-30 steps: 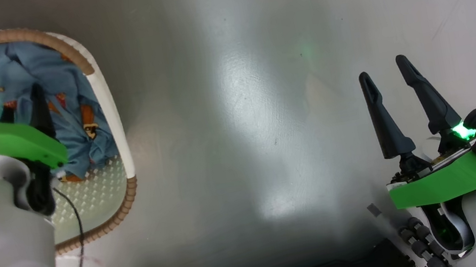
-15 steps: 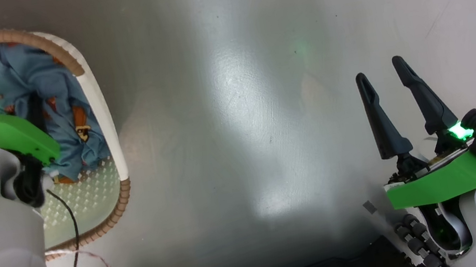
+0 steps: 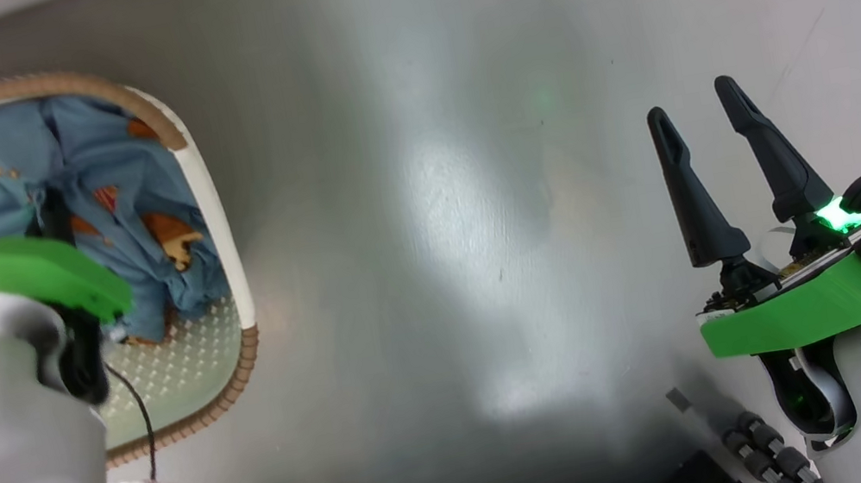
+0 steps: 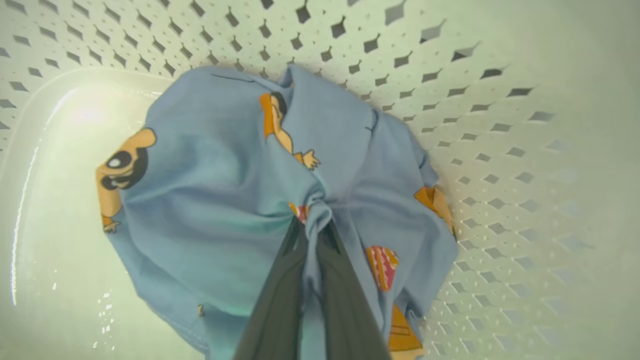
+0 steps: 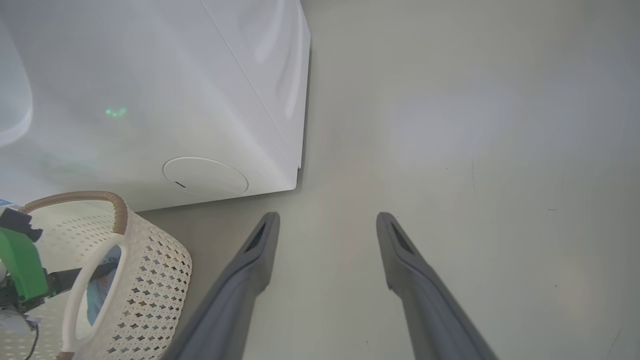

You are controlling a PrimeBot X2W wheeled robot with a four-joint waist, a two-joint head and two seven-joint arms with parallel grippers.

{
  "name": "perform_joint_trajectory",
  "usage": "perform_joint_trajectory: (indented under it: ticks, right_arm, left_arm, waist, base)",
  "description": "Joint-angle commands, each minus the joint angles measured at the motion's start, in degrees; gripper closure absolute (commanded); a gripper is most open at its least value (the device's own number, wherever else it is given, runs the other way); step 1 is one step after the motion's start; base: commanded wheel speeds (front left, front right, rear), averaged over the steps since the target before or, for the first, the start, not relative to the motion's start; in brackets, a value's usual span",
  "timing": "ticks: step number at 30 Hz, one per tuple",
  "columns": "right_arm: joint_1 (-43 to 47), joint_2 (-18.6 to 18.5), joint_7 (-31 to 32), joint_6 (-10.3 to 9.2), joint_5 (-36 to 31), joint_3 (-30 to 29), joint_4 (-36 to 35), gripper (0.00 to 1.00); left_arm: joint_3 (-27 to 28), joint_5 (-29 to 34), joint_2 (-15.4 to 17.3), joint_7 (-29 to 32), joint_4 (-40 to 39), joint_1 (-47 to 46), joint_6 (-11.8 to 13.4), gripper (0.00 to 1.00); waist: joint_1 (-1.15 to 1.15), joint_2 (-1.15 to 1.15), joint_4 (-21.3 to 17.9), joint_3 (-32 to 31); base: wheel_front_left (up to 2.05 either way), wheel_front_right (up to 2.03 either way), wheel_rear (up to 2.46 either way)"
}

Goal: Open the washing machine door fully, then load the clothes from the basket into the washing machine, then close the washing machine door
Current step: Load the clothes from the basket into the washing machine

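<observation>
Head view: glossy grey floor (image 3: 456,185), glare down the middle; the basket (image 3: 211,204) cut off at left, right gripper (image 3: 689,100) fingers spread above the floor. Left wrist: left gripper (image 4: 310,225) fingers pinching the clothes (image 4: 210,190) inside the basket. Right wrist: washing machine (image 5: 150,100) front, top cropped.

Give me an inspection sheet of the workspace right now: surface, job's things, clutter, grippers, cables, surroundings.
Surface: grey floor, glossy with glare.
Job's things: clothes bunched in the basket; washing machine, white corner with round cap, just behind the basket.
Clutter: small grey scrap on the floor by the right arm.
Grippers: left gripper, fingers shut on the clothes inside the basket; right gripper open, holding nothing, above the floor.
Cables: thin dark cable hanging from the left wrist, looping onto the floor.
Surroundings: nothing seen.
</observation>
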Motion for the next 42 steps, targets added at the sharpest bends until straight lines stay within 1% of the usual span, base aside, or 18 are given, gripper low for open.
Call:
perform_joint_trajectory:
  ticks: [1,6,11,14,18,26,27,32,42]
  right_arm:
    - [1.5,-0.1,-0.3,0.16,0.0,1.4,-0.8,0.00]
    - [1.2,-0.5,-0.3,0.16,0.2,1.4,-0.4,0.00]
    - [1.2,-1.2,-0.3,0.16,0.2,1.3,-0.1,0.00]
    - [1.6,-1.6,-0.3,0.16,0.1,1.0,0.1,0.00]
    - [2.2,-2.3,-0.3,0.16,-0.3,1.0,0.5,0.00]
    - [3.1,-3.1,-0.3,0.16,-0.7,1.3,1.0,0.00]
    - [3.1,-3.1,-0.3,0.16,-0.7,1.3,1.0,0.00]
    - [4.1,-3.1,-0.3,0.16,-0.5,1.0,1.5,0.00]
    - [6.7,-2.4,-0.3,0.16,-1.5,1.1,2.6,0.00]
  left_arm:
    - [0.4,-0.6,2.1,-1.6,-1.1,4.3,-0.2,1.00]
    - [-1.1,-2.5,1.9,-6.1,-5.5,9.2,-0.2,1.00]
    - [-2.4,-3.9,2.2,-7.9,-12.3,14.5,-0.2,1.00]
    - [-0.2,-3.2,2.7,-7.9,-18.9,17.9,-0.2,1.00]
    - [2.4,-0.3,1.7,-8.0,-26.0,23.6,-0.2,1.00]
    - [5.6,3.7,-0.6,-8.0,-36.7,32.3,-0.2,1.00]
    - [5.6,3.7,-0.6,-8.0,-36.7,32.3,-0.2,1.00]
    - [7.3,5.8,-2.0,-8.0,-43.0,37.2,-0.2,1.00]
    - [11.2,9.0,-3.6,-8.0,-55.1,45.8,-0.2,1.00]
  waist:
    - [0.00,0.00,0.4,-2.2]
    - [0.00,0.00,1.0,-6.1]
    - [0.00,0.00,2.1,-10.1]
    - [0.00,0.00,3.0,-12.6]
    - [0.00,0.00,4.0,-16.1]
    - [0.00,0.00,5.2,-22.3]
    - [0.00,0.00,5.2,-22.3]
    - [0.00,0.00,5.7,-26.4]
    - [0.00,0.00,5.3,-34.6]
  base:
    - [0.00,0.00,0.00]
    - [0.00,0.00,0.00]
    - [0.00,0.00,0.00]
    - [0.00,0.00,0.00]
    - [0.00,0.00,0.00]
    - [0.00,0.00,0.00]
    - [0.00,0.00,0.00]
    - [0.00,0.00,0.00]
    - [0.00,0.00,0.00]
